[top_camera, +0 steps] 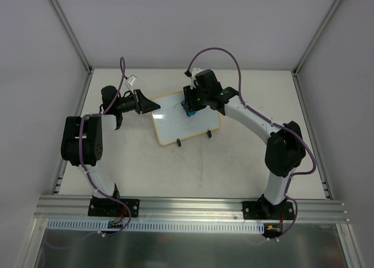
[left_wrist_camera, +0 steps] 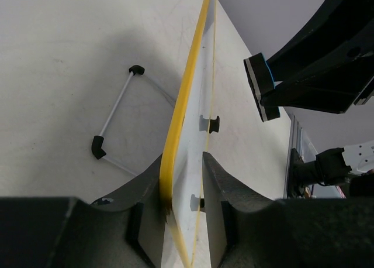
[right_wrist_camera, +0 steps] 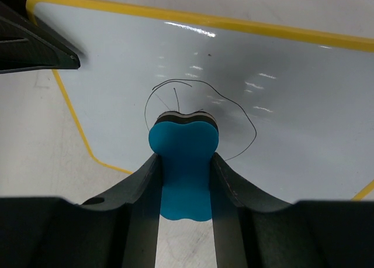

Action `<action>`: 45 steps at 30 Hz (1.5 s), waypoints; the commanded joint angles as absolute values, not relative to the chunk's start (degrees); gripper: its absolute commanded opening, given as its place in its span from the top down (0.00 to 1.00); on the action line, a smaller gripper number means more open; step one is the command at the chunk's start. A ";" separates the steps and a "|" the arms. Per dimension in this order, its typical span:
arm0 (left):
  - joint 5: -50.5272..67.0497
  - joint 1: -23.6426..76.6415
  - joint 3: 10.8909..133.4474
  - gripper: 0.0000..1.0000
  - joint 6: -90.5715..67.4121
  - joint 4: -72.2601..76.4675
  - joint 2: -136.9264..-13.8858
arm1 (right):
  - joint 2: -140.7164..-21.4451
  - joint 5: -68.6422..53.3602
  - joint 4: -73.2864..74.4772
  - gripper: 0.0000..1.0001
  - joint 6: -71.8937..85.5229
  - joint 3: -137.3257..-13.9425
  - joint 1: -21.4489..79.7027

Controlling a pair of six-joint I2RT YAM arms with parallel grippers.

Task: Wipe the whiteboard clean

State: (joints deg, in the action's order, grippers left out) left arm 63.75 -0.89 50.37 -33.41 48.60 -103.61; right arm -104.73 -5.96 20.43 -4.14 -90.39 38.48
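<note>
Whiteboard [top_camera: 187,119]: small rectangular panel, set mid-counter [top_camera: 204,168] between the two arms.

Top view. Left tool [top_camera: 151,106] at the board's left corner; right tool [top_camera: 190,104] over the far part of the face, carrying the blue eraser [top_camera: 188,109]. Two small black clip feet on the near edge.

Left wrist view. Whiteboard [left_wrist_camera: 181,116] seen edge-on, a thin sheet with rounded yellow rim. Left tool [left_wrist_camera: 182,162] closed down on that rim, one dark moulded finger either side, bracing the board. Eraser [left_wrist_camera: 261,86] at right: blue back, dark felt sole.

Right wrist view. Right tool [right_wrist_camera: 184,157] clamped narrowly on the eraser [right_wrist_camera: 184,162], a smooth, waisted blue block. Whiteboard [right_wrist_camera: 292,116] glossy, with glare spots. Thin dark scribble [right_wrist_camera: 198,104], a loose loop with short strokes, unwiped, just beyond the eraser's leading edge. Contact of felt with face: cannot be told.

Step judged in hand: start of wiping. Next move likely needing felt pressed flat, swept across the whole loop, board kept braced.
</note>
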 commanded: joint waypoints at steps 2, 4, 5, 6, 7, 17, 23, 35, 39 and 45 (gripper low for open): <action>67.24 -1.67 51.68 0.75 -32.26 50.36 -104.50 | -105.55 -4.67 17.58 0.93 -6.32 -93.25 38.67; 67.59 -1.76 52.38 0.83 -32.69 50.45 -105.20 | -105.91 -3.26 17.40 0.94 -7.72 -93.34 39.28; 67.85 -1.76 52.73 0.83 -32.87 50.54 -106.34 | -106.08 -1.69 17.23 0.94 -8.08 -93.34 39.64; 68.11 -1.76 53.52 0.84 -33.22 50.71 -106.78 | -106.08 -1.06 17.14 0.94 -8.52 -93.34 39.99; 68.46 -1.76 53.79 0.84 -34.27 51.15 -107.40 | -106.17 -0.62 16.79 0.94 -8.79 -93.25 40.08; 69.79 -2.02 54.14 1.00 -37.18 54.85 -109.07 | -108.89 3.86 15.12 0.95 -9.84 -95.01 41.13; 69.78 -2.11 53.96 1.00 -37.09 54.76 -109.07 | -111.00 5.27 14.50 0.97 -10.72 -97.64 41.57; 70.14 -2.11 54.49 1.00 -37.97 55.02 -109.60 | -114.70 5.19 14.59 1.00 -10.20 -100.37 43.42; 70.14 -2.02 54.40 1.00 -37.97 55.11 -109.25 | -115.14 5.45 14.68 1.00 -10.28 -100.37 44.21; 70.22 -2.02 54.05 1.00 -38.06 55.63 -108.99 | -115.05 6.15 14.59 1.00 -9.41 -97.92 45.52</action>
